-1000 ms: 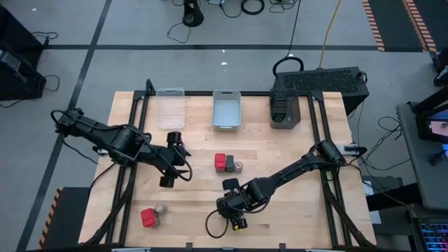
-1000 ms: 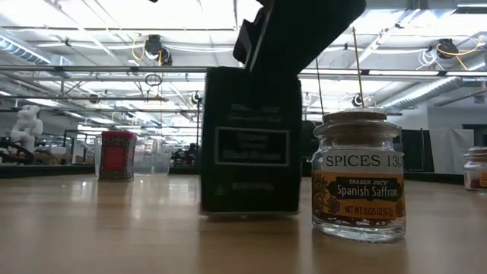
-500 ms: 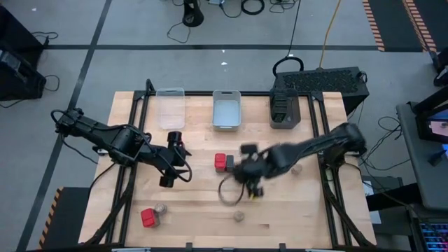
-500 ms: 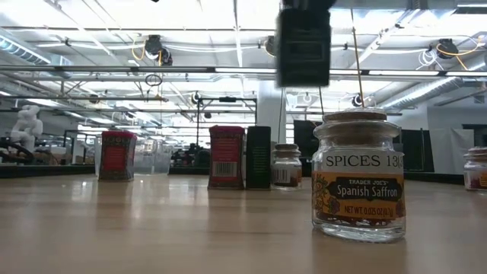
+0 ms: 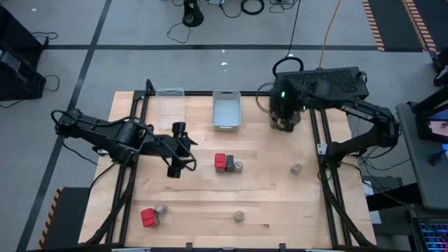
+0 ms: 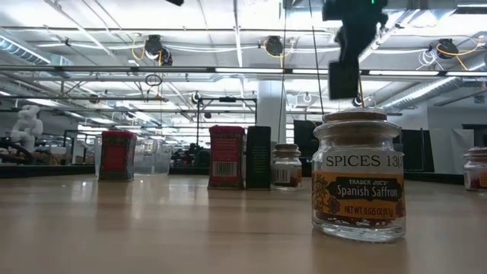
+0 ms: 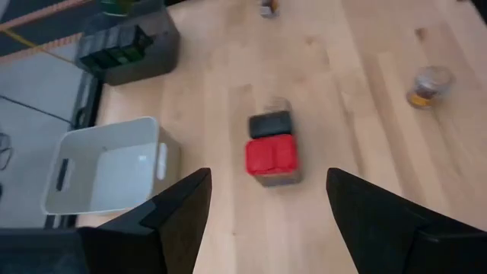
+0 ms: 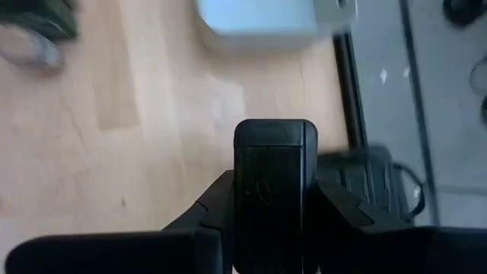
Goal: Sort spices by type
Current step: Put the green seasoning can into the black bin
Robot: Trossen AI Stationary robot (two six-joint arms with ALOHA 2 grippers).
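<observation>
My right gripper (image 5: 283, 117) hangs over the dark bin (image 5: 284, 105) at the table's far edge, shut on a dark grey spice block (image 8: 274, 175). In the low view that block (image 6: 344, 80) is high in the air. My left gripper (image 5: 179, 151) is open above the table, left of a cluster made of a red block (image 7: 272, 156), a dark grey block (image 7: 270, 124) and a small jar (image 5: 238, 166). Standing on their bases are another red block (image 5: 148, 218) with a jar (image 5: 161, 208) near the near edge, and two lone jars (image 5: 239, 215) (image 5: 296, 169). My right gripper pinches the dark grey block between its two fingers (image 8: 215, 205), one on each of two opposite sides (image 8: 242, 179). It comes from above, pointing down. The block is lifted clear and hangs upright below the gripper (image 6: 350, 23).
A clear bin (image 5: 170, 107) and a pale grey bin (image 5: 226, 110) stand along the far edge, left of the dark bin. A saffron jar (image 6: 358, 176) stands close to the low camera. Bare wood lies between the cluster and the near edge.
My right gripper has lifted the dark grey block off the table near the near edge and carried it up and toward the far edge, over the dark bin. A jar it covered now shows. My left gripper has shifted a little right, toward the cluster.
</observation>
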